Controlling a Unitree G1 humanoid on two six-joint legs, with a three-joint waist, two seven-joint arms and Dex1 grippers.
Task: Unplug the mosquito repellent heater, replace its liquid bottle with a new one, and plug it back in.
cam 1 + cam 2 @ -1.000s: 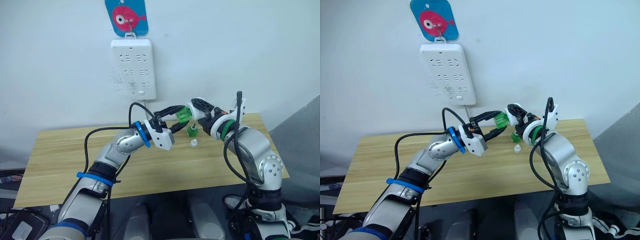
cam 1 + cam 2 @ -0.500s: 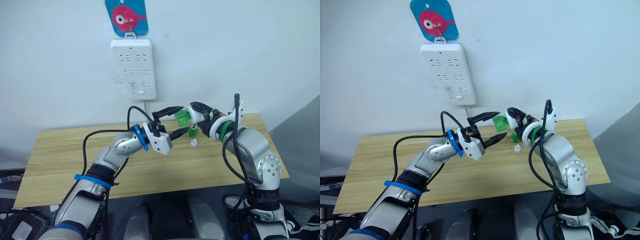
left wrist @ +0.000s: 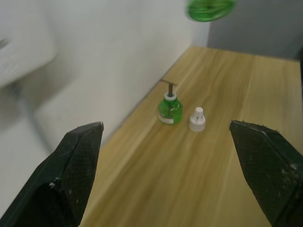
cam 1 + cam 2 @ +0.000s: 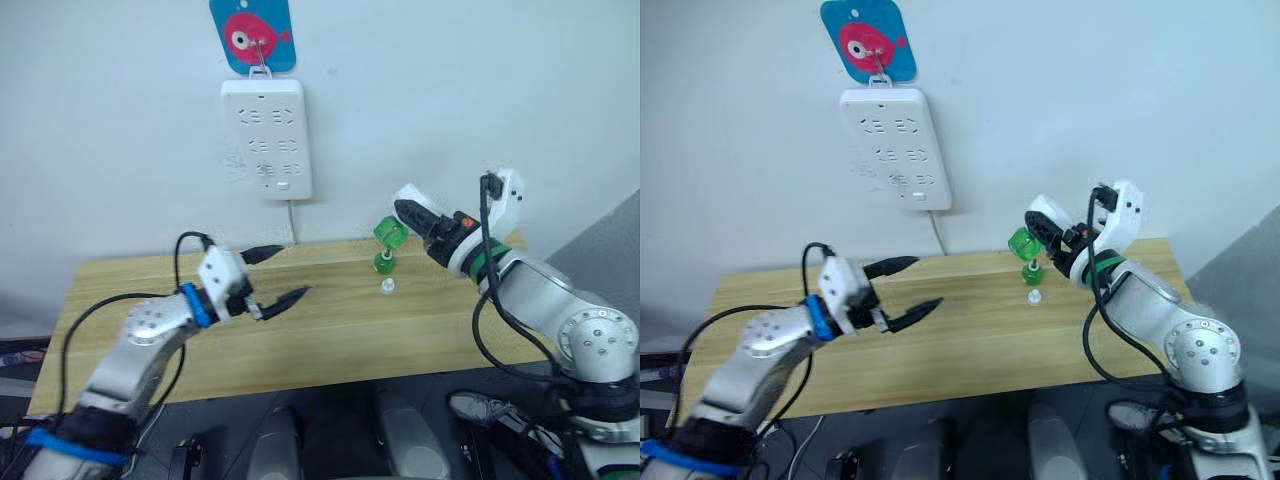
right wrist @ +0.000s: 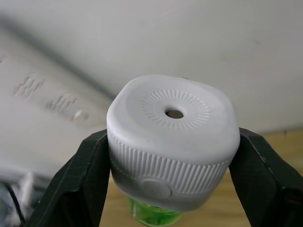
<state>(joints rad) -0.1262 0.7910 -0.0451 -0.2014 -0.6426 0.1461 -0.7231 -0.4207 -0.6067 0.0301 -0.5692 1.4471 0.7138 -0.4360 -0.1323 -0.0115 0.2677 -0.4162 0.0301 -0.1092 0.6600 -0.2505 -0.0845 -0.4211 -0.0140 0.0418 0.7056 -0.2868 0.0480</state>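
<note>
White wall fills the background, and a long white power strip (image 4: 267, 137) hangs on it at 12 o'clock, below a blue card with a red fish (image 4: 254, 35). A cord (image 4: 292, 222) drops from the strip to the light wooden table (image 4: 320, 330) that spans the middle of the head views.

At about 3 o'clock the right gripper (image 4: 404, 219) is raised above the table's far edge, its 2 black fingers (image 5: 85, 179) clamped on the sides of the mosquito repellent heater (image 5: 173, 140). The right wrist view shows the heater's white rounded face with its round vent hole ringed by fine ribs. The heater's green housing forms the end that points away from the gripper, hanging clear of the table.

Just below the held unit, near the table's back edge, a small green bottle (image 3: 170, 108) stands upright with a thin wick rod rising from its neck. A little white cap (image 3: 197, 119) sits on the wood just beside it, not touching.

At about 9 o'clock the left gripper (image 4: 277, 275) hovers over the table, well apart from the bottle, its jaws spread wide with nothing between them. Its fingertips (image 3: 83, 140) point toward the standing bottle and cap.
</note>
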